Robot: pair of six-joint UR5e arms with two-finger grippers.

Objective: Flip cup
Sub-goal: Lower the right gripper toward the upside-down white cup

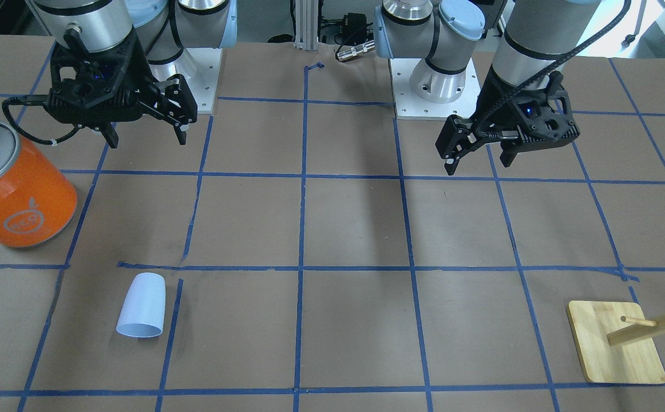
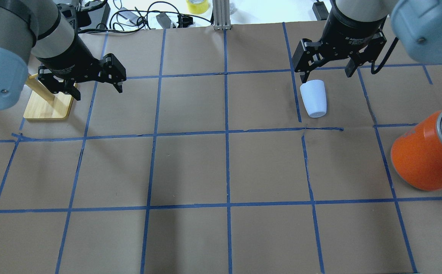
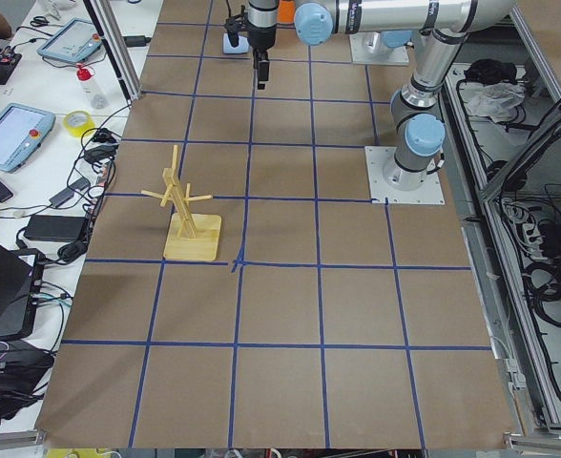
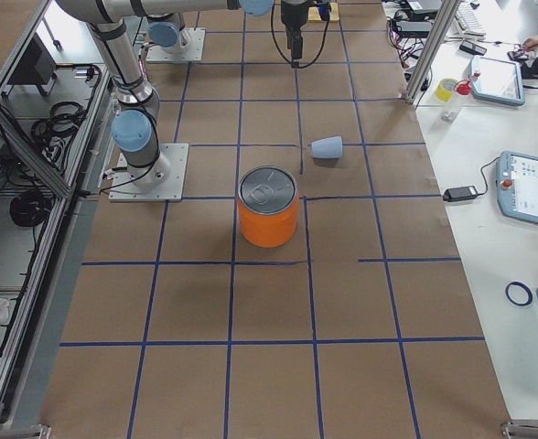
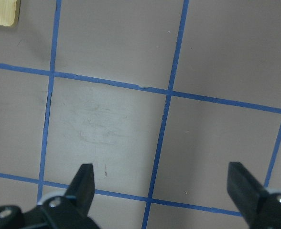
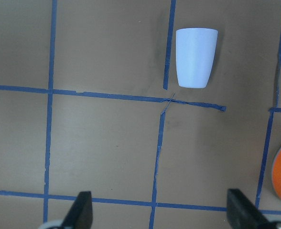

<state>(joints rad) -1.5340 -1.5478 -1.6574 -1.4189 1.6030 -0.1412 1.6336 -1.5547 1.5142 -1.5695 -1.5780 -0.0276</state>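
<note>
The cup (image 1: 142, 306) is small and pale blue-white. It lies on its side on the brown table, with its wide mouth pointing away from the robot. It also shows in the overhead view (image 2: 313, 99), the exterior right view (image 4: 327, 147) and the right wrist view (image 6: 196, 57). My right gripper (image 1: 146, 137) is open and empty. It hangs well above the table on the robot's side of the cup and does not touch it (image 2: 325, 74). My left gripper (image 1: 478, 163) is open and empty, high over bare table (image 2: 98, 92).
A large orange can with a silver lid (image 1: 18, 189) stands at the table's right end (image 2: 426, 152), beside the cup's square. A wooden peg stand on a square base (image 1: 616, 343) is at the left end (image 2: 48, 104). Blue tape lines grid the table.
</note>
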